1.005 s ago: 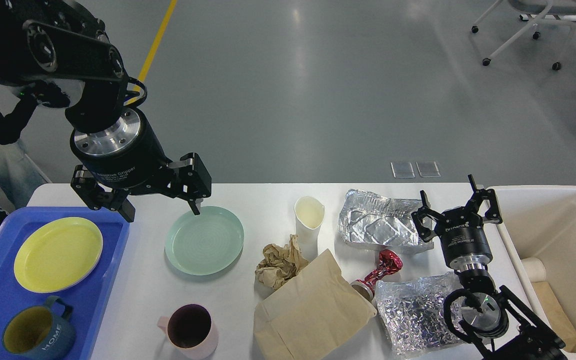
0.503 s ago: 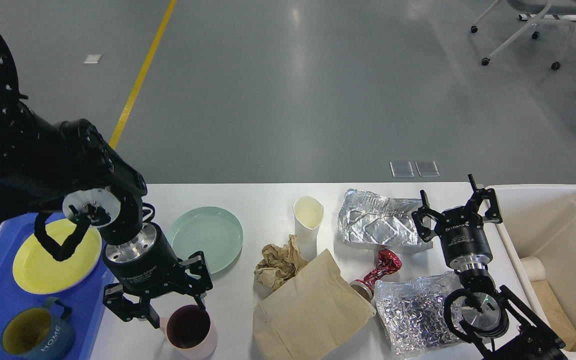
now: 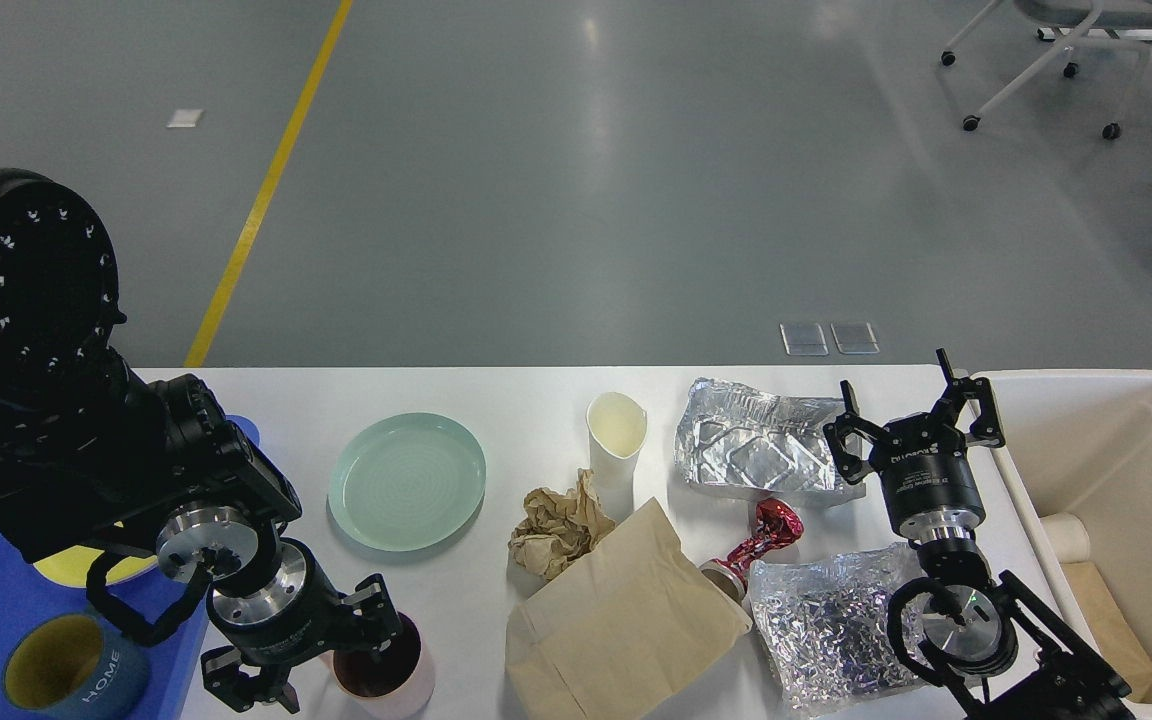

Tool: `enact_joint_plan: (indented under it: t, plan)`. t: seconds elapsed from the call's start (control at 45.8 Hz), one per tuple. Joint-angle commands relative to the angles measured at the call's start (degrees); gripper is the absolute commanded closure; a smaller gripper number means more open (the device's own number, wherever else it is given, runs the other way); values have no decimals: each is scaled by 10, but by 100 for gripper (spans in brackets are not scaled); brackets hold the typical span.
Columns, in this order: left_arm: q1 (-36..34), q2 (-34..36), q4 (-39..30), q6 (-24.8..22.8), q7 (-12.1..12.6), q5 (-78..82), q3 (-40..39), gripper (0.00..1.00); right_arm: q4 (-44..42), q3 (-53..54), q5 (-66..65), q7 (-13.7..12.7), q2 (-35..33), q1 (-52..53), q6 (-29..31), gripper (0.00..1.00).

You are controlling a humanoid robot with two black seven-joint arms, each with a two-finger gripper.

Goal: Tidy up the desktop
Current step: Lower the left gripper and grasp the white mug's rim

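- The left gripper (image 3: 321, 650) has dropped from the green plate (image 3: 407, 480) to the near edge, jaws spread around the pink cup's (image 3: 381, 668) rim, grip unclear.
- The desktop (image 3: 526, 420) runs long left-right; bare room lies along its far edge.
- The right gripper (image 3: 911, 415) hovers open, empty, to the right of the foil tray (image 3: 751, 450).
- The arm hides most of the yellow plate (image 3: 86, 567).

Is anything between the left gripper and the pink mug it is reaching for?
Nothing visible. The left gripper is already at the pink mug, its fingers at the rim, on the desktop. Whether the fingers have closed cannot be told.
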Motion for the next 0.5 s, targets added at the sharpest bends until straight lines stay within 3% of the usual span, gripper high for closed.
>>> enact_joint_plan:
  t: [0.0,0.481]
  plan:
    - [13,-1,22,30,-1,2,-5,20,0,0,0,0,0,0,0,0]
    - [83,-14,57,46,-7,26,-29,24,0,0,0,0,0,0,0,0]
